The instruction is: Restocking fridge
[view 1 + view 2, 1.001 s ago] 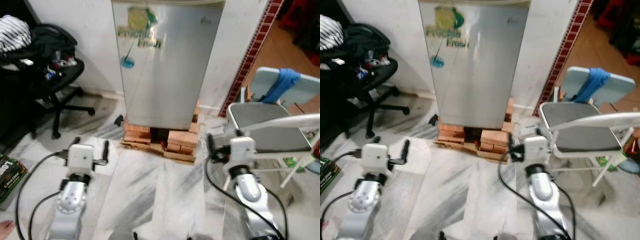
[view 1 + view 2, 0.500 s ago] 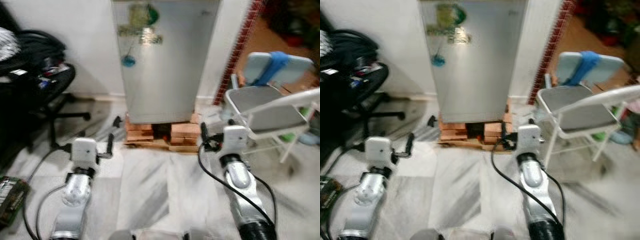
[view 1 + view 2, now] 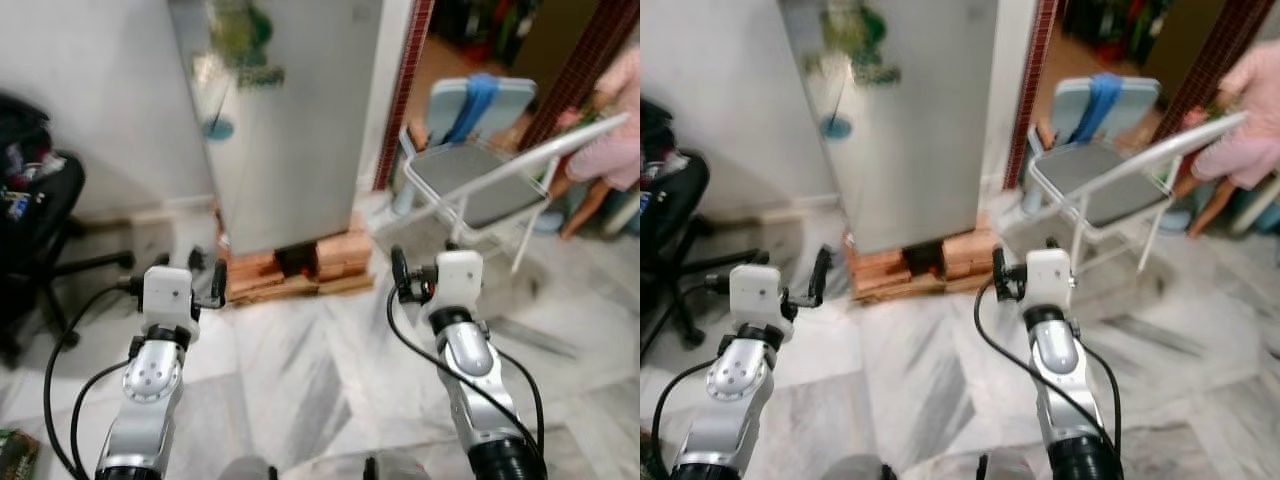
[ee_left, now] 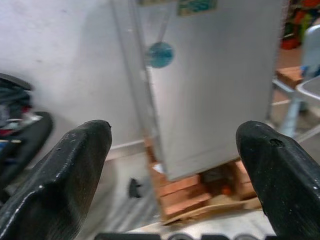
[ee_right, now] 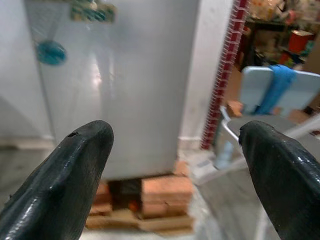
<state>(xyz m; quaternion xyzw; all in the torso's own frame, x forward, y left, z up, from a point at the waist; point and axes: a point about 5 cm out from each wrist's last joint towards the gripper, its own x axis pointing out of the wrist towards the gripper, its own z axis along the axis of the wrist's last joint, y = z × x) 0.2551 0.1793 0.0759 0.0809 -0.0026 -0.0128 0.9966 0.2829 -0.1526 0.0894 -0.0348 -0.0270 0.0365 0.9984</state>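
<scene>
**Sam:** Up at twelve o'clock, past both arms, stands the fridge (image 3: 285,120). It is tall and silver, its door is shut, and it has a blue round sticker (image 3: 216,129) and a green one higher up. It sits on a stack of bricks (image 3: 300,268) on the marble floor (image 3: 310,370).

**Mia:** What are the hands doing?

**Sam:** The left hand (image 4: 175,165) is open, with its two black fingers far apart and nothing between them. The right hand (image 5: 175,170) is open and empty too. Both point at the fridge but are not touching it.

**Mia:** So what could go wrong?

**Sam:** I think the folding chair (image 3: 480,185) is the big worry. It stands at about two o'clock, near the right arm. If the robot steps or swings that way, the arm could bump it and knock it over. A person in pink (image 3: 620,130) is just behind the chair, so a wide move could be risky for them.

**Mia:** Anything on the other side?

**Sam:** A black office chair (image 3: 40,220) sits at about nine o'clock. Its legs stick out, so a foot might catch one. The bricks jut out under the fridge as well, so I guess walking too close could mean a stubbed toe. The picture is blurry, so reaching for the door now might miss.
</scene>
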